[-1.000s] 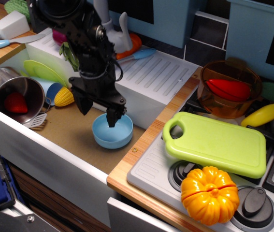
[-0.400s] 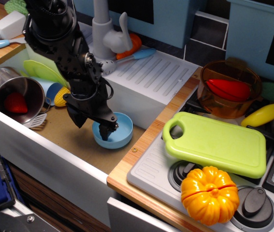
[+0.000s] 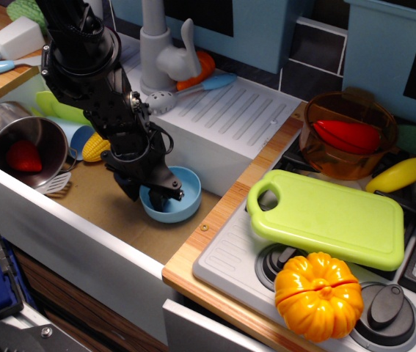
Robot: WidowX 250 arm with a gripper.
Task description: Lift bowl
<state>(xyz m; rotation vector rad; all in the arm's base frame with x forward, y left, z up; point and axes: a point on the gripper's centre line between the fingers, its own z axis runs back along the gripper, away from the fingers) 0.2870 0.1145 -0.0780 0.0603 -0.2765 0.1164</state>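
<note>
We're looking at the light-blue bowl [image 3: 172, 195] sitting left of centre in the frame, on the sink floor, and the gripper [image 3: 151, 193] is straddling its left rim, fingers [image 3: 165, 198] clamping it.

No readable text, labels or numbers anywhere.
</note>
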